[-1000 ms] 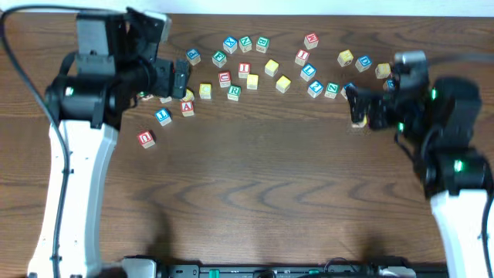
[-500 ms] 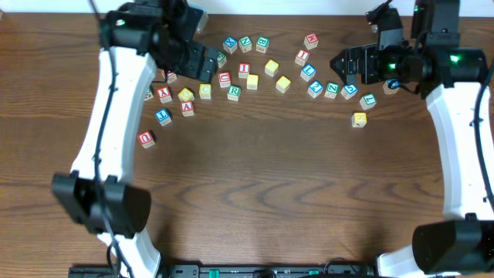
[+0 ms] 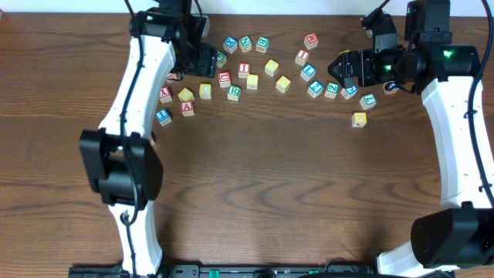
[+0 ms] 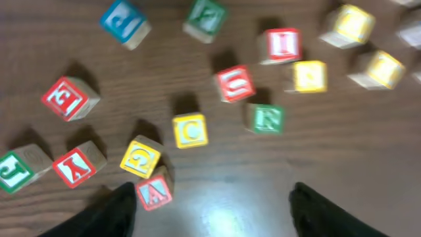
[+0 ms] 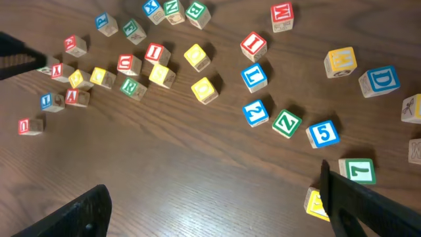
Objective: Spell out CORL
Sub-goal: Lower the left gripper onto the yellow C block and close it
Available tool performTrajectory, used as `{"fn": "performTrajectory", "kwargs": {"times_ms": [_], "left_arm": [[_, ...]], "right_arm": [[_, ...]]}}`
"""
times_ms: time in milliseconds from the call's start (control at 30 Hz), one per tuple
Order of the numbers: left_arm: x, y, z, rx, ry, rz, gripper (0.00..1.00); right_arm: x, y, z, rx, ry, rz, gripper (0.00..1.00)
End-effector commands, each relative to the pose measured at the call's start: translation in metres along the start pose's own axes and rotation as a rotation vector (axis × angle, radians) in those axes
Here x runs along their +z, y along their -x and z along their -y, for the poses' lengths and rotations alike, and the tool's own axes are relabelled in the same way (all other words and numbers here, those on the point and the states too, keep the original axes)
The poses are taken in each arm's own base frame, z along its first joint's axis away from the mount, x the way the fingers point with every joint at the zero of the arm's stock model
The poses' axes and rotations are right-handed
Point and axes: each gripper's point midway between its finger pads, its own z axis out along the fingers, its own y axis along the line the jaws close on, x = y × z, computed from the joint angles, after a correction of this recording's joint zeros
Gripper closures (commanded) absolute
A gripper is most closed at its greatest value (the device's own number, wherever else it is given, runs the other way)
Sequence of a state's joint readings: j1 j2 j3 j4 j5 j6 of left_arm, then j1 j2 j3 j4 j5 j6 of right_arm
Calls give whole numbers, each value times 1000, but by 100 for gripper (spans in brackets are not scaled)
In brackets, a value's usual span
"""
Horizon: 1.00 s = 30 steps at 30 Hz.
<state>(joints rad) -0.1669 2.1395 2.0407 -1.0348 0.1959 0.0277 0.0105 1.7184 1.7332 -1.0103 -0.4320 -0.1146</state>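
Dark wooden tabletop (image 3: pixel 270 177) is carrying the yellow C block (image 4: pixel 191 130), lying between the G block (image 4: pixel 140 158) and the green R block (image 4: pixel 266 118). Left gripper (image 4: pixel 212 197) is hovering just short of it, jaws spread, needing centring over the C before descending. Right gripper (image 5: pixel 217 197) is hovering, jaws likewise apart.

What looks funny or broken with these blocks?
Nothing looks broken. The letter blocks just lie scattered and turned every which way, not in a row. One yellow block sits alone, apart from the bunch.
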Motion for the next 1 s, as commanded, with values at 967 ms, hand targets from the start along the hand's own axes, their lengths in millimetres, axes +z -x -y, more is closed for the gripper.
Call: {"fn": "performTrajectory", "kwargs": {"times_ms": [967], "left_arm": [[120, -19, -30, -175, 150, -118, 58]], "right_arm": [[1, 0, -16, -34, 32, -12, 1]]}}
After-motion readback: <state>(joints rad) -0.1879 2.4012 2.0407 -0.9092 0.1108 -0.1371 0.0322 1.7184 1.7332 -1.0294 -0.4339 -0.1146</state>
